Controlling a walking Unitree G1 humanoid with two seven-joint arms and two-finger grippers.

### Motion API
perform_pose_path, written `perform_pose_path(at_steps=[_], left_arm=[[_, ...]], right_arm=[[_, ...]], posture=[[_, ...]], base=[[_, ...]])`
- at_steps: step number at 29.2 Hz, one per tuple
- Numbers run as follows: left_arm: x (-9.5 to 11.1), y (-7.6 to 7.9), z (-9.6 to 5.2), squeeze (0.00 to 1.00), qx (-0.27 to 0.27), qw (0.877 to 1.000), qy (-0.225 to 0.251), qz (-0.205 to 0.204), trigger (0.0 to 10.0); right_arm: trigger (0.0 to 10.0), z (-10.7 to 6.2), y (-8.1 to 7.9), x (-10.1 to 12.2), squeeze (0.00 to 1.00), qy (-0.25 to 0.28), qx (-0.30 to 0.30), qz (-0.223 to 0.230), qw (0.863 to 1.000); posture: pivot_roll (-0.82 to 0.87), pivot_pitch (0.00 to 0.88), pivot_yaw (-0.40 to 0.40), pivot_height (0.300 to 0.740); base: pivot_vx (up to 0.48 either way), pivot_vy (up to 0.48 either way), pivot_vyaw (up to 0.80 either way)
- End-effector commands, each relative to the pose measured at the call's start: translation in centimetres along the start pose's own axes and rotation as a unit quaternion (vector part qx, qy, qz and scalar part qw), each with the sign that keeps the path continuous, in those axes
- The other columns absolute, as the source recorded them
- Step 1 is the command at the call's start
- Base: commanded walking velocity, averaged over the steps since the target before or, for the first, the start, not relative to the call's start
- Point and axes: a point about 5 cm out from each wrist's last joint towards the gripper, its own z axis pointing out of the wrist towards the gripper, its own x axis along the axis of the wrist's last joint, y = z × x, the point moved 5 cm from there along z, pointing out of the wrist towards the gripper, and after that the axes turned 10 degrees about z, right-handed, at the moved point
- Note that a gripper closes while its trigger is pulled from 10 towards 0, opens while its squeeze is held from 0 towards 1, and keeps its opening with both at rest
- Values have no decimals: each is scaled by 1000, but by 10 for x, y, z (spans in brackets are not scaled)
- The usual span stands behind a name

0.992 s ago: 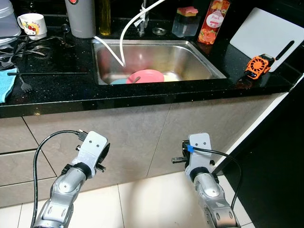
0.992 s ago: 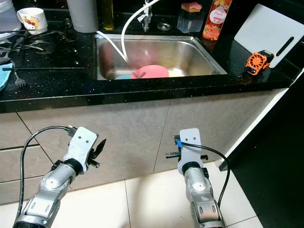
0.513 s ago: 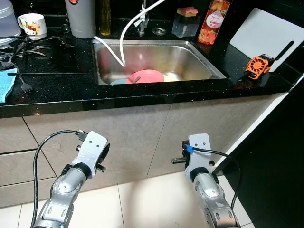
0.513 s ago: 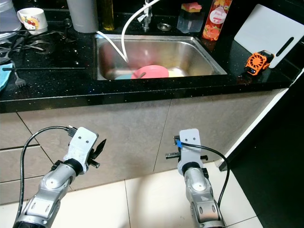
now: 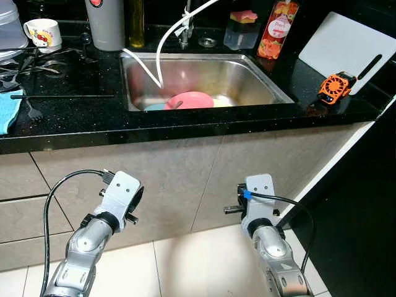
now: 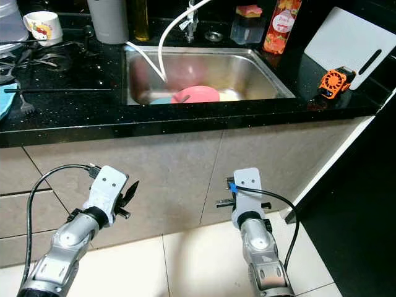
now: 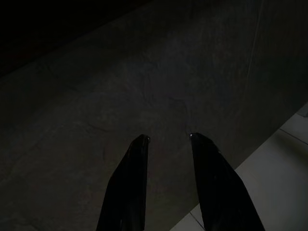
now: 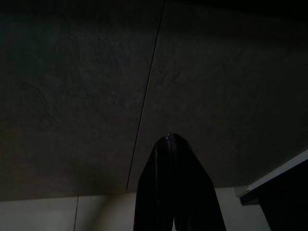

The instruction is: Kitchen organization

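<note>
Almost nothing had changed across the last second: the head camera's view had only crept a touch, so the black stone worktop and everything on it sat a shade differently in frame, which was the camera and not the things. The steel sink was set into that worktop with a white hose curling down into it, and in its basin lay a pink plate overlapping a pale blue dish, with something yellow just beside them; these looked like the likeliest things to sort. To the robot's right a white cutting board lay on the worktop with a small orange fan near it, and a red bottle stood behind the sink. To its left were a printed mug, a blue cloth at the edge and a fork. Both arms had stayed low before the grey cabinet fronts, well apart from the sink: the left gripper showed its fingers narrowly apart and empty, the right gripper had its fingers pressed together on nothing. By my reckoning the tidying had not yet begun, and the next move would call for raising an arm to the basin.
</note>
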Motion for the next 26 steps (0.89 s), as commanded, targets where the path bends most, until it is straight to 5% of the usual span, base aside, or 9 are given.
perform_pose_path(at_steps=[1,26], left_arm=[[-2,7,2,0,-11,1000,-1,0,10000],[0,5,1,0,-10,1000,-1,0,10000]], right_arm=[[10000,0,6,-3,0,-5,-8,-1,1000],[10000,-1,8,-2,0,-5,-14,4,1000]], posture=[[169,42,-74,740],[175,64,-72,740]], base=[[0,0,0],[0,0,0]])
